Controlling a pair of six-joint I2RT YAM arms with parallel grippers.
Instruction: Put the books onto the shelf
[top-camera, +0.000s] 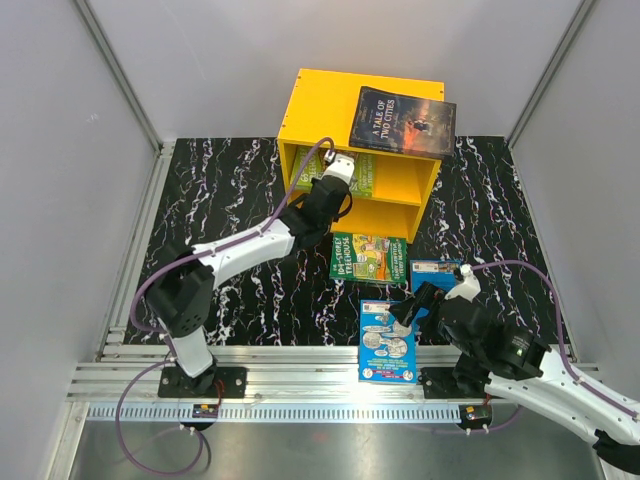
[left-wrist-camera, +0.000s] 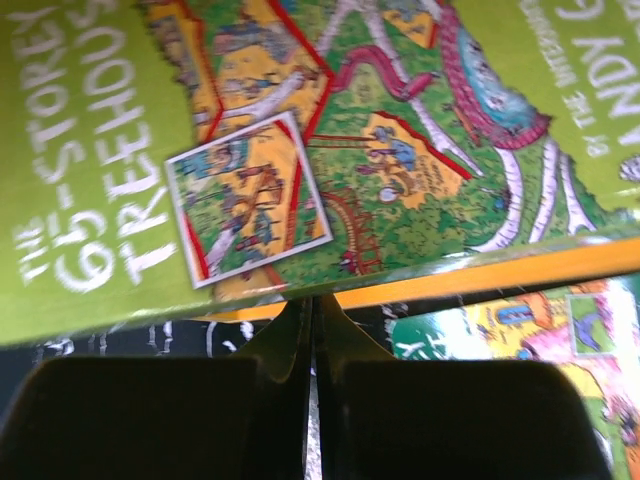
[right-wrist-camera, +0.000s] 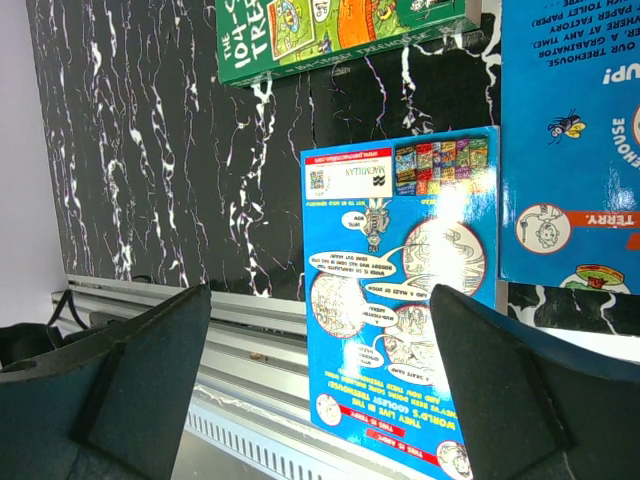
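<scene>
Left gripper (left-wrist-camera: 312, 312) closed by lime-green book (left-wrist-camera: 300, 150) (cartoon treehouse cover); right gripper (right-wrist-camera: 320, 370) spread wide.

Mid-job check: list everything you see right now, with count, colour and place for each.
shelf: one, yellow, far side of the table
dark book: one, black, on the shelf's flat top, right end
green books: two; shelved green book in the upper compartment, loose green book flat before the shelf
blue books: two; near blue book across the rail, far blue book partly behind the right arm
table: one, black marbled
rail: one, silver, near edge
left claw: shut, at the shelved green book
right claw: open, over the near blue book
</scene>
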